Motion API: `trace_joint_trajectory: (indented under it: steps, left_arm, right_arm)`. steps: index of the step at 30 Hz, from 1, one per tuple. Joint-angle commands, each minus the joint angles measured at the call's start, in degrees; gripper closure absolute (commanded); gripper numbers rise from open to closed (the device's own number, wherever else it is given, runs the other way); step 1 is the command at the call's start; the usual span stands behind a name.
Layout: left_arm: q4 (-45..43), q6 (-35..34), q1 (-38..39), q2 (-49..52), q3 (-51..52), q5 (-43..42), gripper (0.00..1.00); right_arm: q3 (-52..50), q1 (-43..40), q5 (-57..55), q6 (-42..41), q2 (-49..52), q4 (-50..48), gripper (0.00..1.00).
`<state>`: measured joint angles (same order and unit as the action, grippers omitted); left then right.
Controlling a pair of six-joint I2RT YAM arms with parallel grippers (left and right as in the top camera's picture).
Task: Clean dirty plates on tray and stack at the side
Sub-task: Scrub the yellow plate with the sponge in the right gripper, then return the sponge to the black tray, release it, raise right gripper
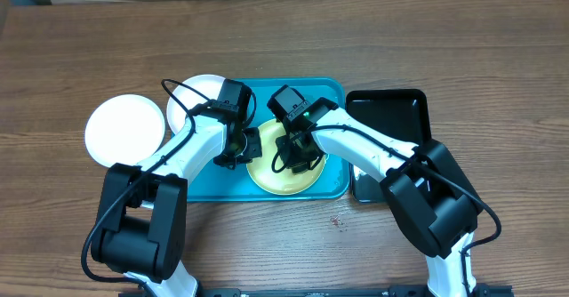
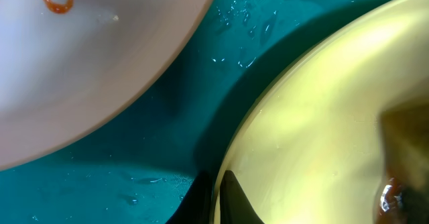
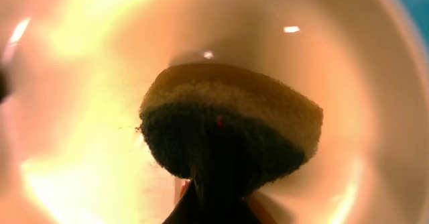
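Turquoise plastic tray (image 1: 333,92), raised rim, carried the glossy, shallow yellow-green plate (image 1: 267,180); scrubbing was the step in hand, w/ right gripper (image 1: 298,153) pinching a coarse, domed sponge (image 3: 231,127) onto plate's centre. Left gripper (image 1: 240,146) sat at plate's left rim, jaws unreadable; next prob. needs firm wiping strokes, then a rim grip to lift.

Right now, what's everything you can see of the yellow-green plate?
The yellow-green plate is round, shallow, glossy and plastic-looking. It lies flat in the near right part of the blue tray, apart from a white plate. The left hand grips its left rim; the right hand presses a yellow-and-dark-green sponge on its centre.
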<state>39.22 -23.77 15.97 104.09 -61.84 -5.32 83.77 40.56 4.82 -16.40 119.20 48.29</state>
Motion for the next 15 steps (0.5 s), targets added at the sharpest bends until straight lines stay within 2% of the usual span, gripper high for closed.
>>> trace_joint_trajectory:
  steps: [1,9,15]
  left_arm:
    - [-0.31,-0.66,0.20,0.90,0.66,-0.70,0.96]
    - [-0.31,-0.66,0.20,0.90,0.66,-0.68,0.95]
    - [-0.31,-0.66,0.17,0.90,0.66,-0.68,0.92]
  right_arm:
    - [-0.55,-1.53,12.11,1.90,0.37,-0.02,0.96]
    - [2.12,-11.67,33.03,6.73,-8.11,0.72,0.96]
    - [2.14,-23.52,31.39,10.51,-16.11,8.37,0.96]
